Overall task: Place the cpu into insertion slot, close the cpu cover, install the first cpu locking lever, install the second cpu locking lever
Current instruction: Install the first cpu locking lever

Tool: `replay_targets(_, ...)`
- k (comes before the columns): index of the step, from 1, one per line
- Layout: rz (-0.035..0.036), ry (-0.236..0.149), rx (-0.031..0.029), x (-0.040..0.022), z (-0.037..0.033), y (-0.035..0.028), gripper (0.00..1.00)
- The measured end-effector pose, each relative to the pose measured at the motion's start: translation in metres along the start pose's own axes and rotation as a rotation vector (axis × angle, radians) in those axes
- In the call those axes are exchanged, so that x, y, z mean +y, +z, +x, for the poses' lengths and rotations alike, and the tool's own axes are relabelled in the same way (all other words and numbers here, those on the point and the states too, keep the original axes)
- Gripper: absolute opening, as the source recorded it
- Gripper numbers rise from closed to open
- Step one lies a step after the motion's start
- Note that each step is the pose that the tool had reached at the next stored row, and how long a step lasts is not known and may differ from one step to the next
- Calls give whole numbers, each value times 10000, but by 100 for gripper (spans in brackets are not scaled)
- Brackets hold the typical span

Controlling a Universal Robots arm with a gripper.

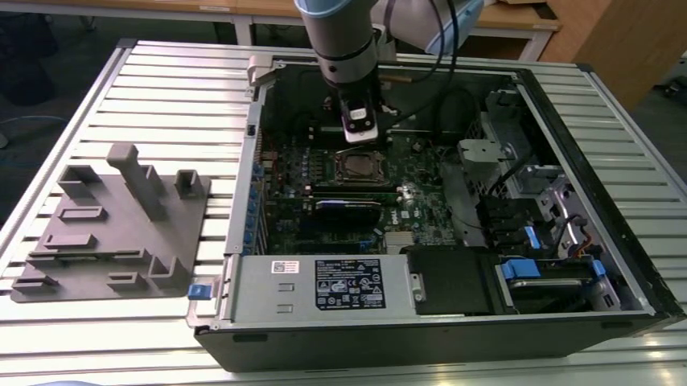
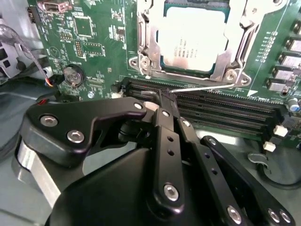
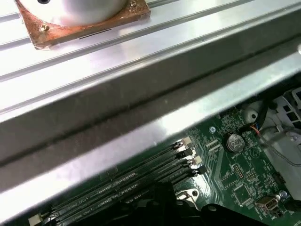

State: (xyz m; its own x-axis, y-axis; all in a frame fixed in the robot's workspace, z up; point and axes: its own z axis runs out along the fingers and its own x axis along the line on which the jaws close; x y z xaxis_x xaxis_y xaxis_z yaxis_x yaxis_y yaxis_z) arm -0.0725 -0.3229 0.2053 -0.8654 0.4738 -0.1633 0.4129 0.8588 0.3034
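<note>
Ext. view: open PC case (image 1: 429,338) lying flat on slatted metal bench (image 1: 161,88), grey moulded fixture (image 1: 108,217) at 9 o'clock of it, well apart from the board. Labelled PSU box (image 1: 322,285) at 6 o'clock inside the case. Arm (image 1: 338,40) coming down from 12 o'clock, pincer (image 1: 359,135) hanging just at 12 o'clock of the insertion slot (image 1: 337,167), close above the green mobo.

Second wrist view: cpu (image 2: 190,37) already seated in the slot, dull silver top showing through the window of the cpu cover (image 2: 149,33). Cover down flat over it, frame lying around the chip's edges. Thin silvery locking lever (image 2: 202,87) running along the socket edge, btwn socket and black memory slots (image 2: 225,110). Latched or not: can't tell. Pincer (image 2: 159,101) w/ black tips drawn together right at the lever's free end, touching or just beside it. Whether wire is actually pinched btwn them: can't tell.

Coin cell (image 2: 73,75) on the board, well apart from the socket; seen in both wrist views (image 3: 233,141). First wrist view: case wall across the middle, round silvery part on a copper plate (image 3: 89,21) resting on bench slats beyond it.
</note>
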Motion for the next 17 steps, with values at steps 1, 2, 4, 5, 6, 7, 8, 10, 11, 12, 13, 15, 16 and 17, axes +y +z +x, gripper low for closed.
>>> replay_targets(1, -34, 2, -14, -13, 2, -1, 11)
replay_targets(2, -53, 1, -22, -19, 4, -1, 11)
replay_targets(4, -96, 7, -13, -23, 3, -2, 11)
replay_targets(5, -181, 33, 15, -26, 3, -3, 11)
replay_targets(6, -247, 51, 36, -30, 3, -4, 11)
replay_targets(7, -268, 57, 41, -33, 3, -5, 11)
replay_targets(8, -270, 58, 42, -36, 2, -5, 11)
replay_targets(10, -272, 57, 43, -46, 1, -5, 11)
replay_targets(11, -270, 57, 42, -54, 2, -6, 11)
replay_targets(12, -272, 57, 40, -61, 5, -4, 11)
replay_targets(13, -275, 57, 38, -66, 8, -1, 11)
replay_targets(15, -281, 56, 32, -71, 15, 3, 11)
replay_targets(16, -289, 55, 28, -73, 16, 4, 11)
replay_targets(17, -294, 55, 29, -73, 17, 4, 11)
